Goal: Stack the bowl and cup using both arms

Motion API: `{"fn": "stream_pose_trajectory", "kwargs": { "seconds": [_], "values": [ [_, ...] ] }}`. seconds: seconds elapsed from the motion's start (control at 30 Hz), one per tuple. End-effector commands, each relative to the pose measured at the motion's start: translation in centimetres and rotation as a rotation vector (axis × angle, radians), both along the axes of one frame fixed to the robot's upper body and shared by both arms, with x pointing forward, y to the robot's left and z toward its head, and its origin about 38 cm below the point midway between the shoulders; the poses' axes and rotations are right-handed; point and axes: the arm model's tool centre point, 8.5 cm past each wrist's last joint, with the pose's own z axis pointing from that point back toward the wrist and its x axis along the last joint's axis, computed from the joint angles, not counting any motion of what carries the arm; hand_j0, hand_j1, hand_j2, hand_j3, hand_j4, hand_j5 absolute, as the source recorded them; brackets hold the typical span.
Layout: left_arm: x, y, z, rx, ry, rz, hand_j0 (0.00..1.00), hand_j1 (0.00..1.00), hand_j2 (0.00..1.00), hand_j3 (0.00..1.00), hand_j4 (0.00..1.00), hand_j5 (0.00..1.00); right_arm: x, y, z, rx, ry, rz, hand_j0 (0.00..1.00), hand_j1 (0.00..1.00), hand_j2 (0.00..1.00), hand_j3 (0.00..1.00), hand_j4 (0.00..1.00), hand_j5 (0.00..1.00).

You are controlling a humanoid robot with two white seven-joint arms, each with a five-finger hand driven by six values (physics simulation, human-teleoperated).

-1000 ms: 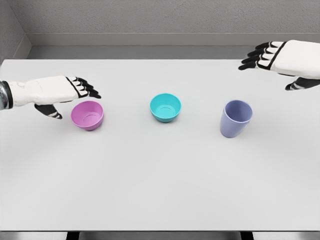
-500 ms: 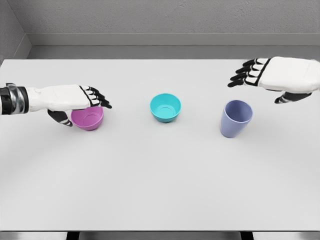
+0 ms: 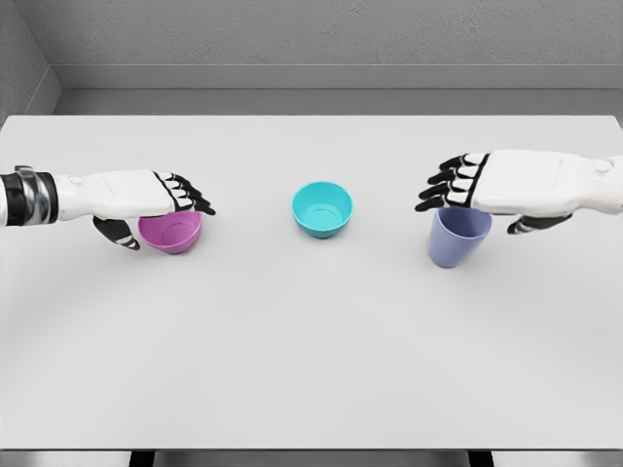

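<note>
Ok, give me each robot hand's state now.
Left robot hand: open, around the pink bowl, not gripping.
Right robot hand: open, over the purple cup.

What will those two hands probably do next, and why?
Probably close their fingers. The left hand sits over the pink bowl and the right hand over the purple cup, both with fingers spread and nothing lifted yet.

We see a wide white table (image 3: pixel 311 350) filling most of the frame, its front edge near the bottom. Behind it, along the top of the frame, a grey textured wall (image 3: pixel 321 29) runs across.
</note>
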Motion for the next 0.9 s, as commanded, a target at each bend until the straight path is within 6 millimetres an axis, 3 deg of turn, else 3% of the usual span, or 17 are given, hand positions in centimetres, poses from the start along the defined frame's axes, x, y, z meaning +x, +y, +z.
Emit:
{"fn": "stream_pose_trajectory", "kwargs": {
  "seconds": [0.0,0.43,0.7,0.87],
  "values": [
    [0.1,-0.2,-0.1,-0.008,0.004,0.0,1.0,1.0,1.0,1.0,1.0,1.0,-0.1,0.1,-0.3,0.0,0.013,0.002,1.0,1.0,1.0,1.0,1.0,1.0],
    [0.8,0.7,-0.7,-0.007,0.019,0.041,1.0,1.0,1.0,1.0,1.0,1.0,1.4,-0.6,-0.7,-0.038,-0.025,-0.043,1.0,1.0,1.0,1.0,1.0,1.0],
    [1.2,0.2,-1.3,-0.005,0.023,0.043,1.0,1.0,1.0,1.0,1.0,1.0,2.2,-1.8,-1.0,-0.035,-0.012,-0.087,1.0,1.0,1.0,1.0,1.0,1.0],
    [1.3,0.2,-1.4,-0.004,0.024,0.047,1.0,1.0,1.0,1.0,1.0,1.0,2.3,-1.1,-1.3,-0.021,-0.008,-0.074,1.0,1.0,1.0,1.0,1.0,1.0]
  ]
}}
